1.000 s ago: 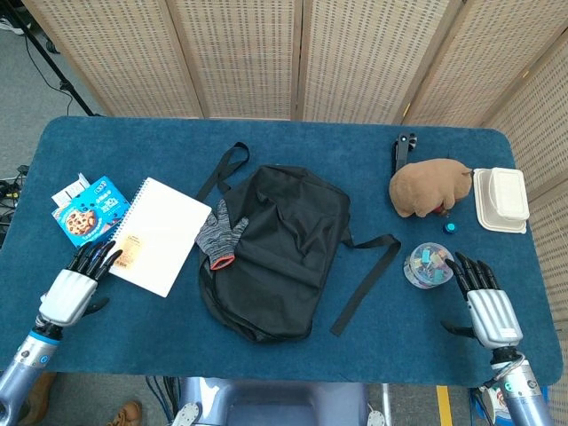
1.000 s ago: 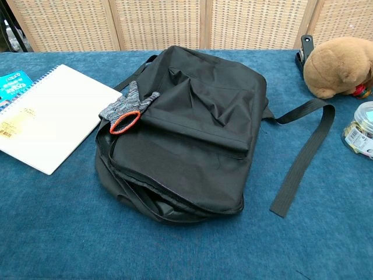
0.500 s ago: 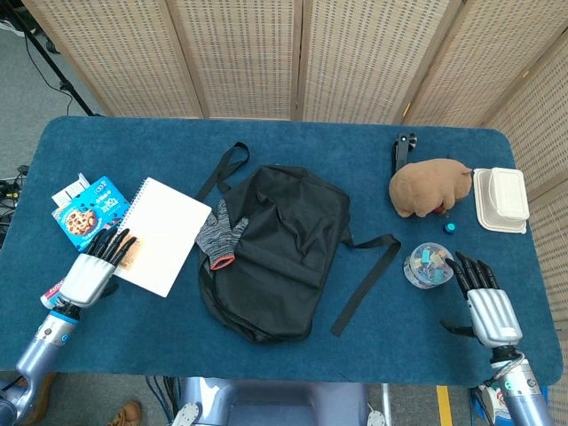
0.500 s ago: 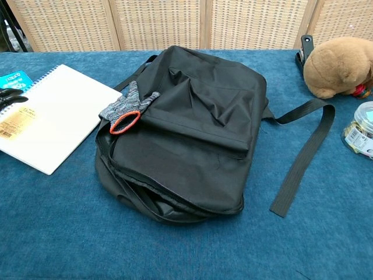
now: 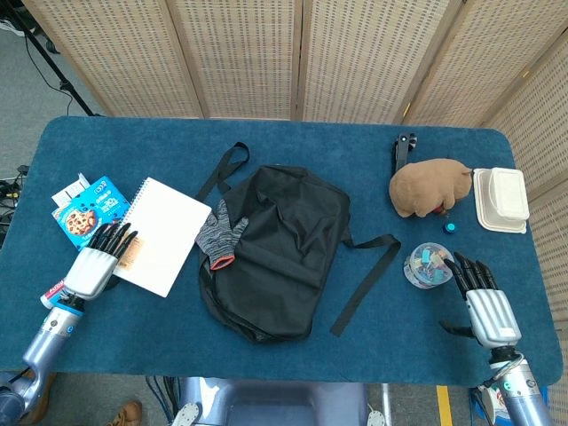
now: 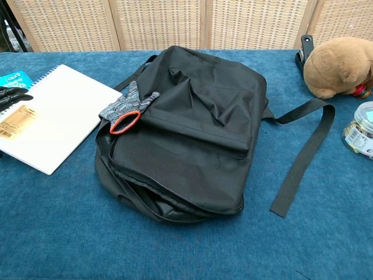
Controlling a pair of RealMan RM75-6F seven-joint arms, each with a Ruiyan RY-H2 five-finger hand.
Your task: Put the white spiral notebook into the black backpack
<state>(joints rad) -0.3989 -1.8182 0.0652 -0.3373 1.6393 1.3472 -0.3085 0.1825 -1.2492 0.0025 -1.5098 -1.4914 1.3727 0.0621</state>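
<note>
The white spiral notebook lies flat on the blue table, left of the black backpack. The backpack lies on its back with its zipper gaping toward the front edge. A grey glove with an orange cuff rests on the backpack's left side. My left hand hovers at the notebook's near left corner, fingers spread over its edge and holding nothing; only its fingertips show in the chest view. My right hand stays open near the front right edge.
A blue cookie box lies left of the notebook. A jar of clips, a brown plush toy, a white lidded container and a black stapler sit on the right. A loose backpack strap trails right.
My left hand has moved forward and to the right, from the table's front left edge onto the notebook's near corner. The right hand and all objects stayed put.
</note>
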